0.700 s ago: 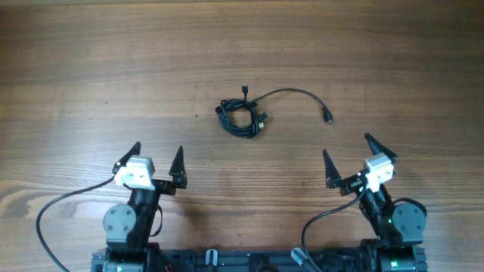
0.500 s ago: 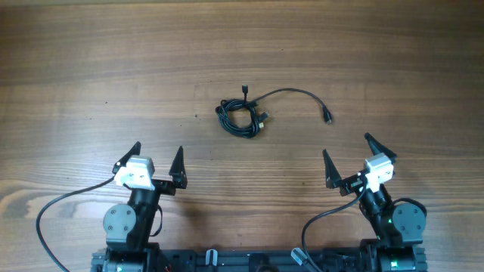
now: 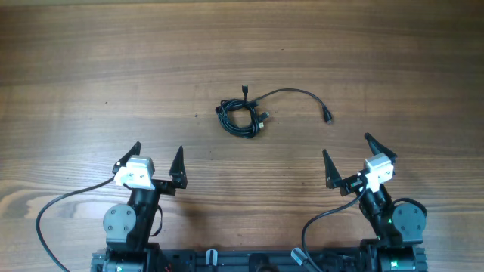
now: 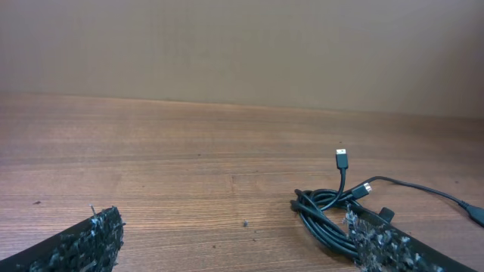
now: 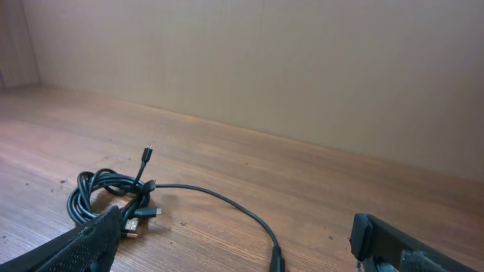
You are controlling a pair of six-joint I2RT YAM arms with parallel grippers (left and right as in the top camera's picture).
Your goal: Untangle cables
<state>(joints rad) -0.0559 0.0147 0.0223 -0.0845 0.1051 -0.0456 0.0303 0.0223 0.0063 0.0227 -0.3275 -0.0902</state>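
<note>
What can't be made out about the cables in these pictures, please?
Overhead: how many cables are knotted; too small.
Left wrist: their near side, behind left gripper; long end cut at right edge.
Right wrist: long end's plug, cut by bottom edge; their near side, behind right gripper.

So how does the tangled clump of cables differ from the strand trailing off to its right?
The tangled clump is wound into tight overlapping loops; the trailing strand is a single line in an open arc. The clump shows several cords bunched together with plugs poking out; the strand ends in one plug lying apart. Both are thin, black and lie on the wooden table.
</note>
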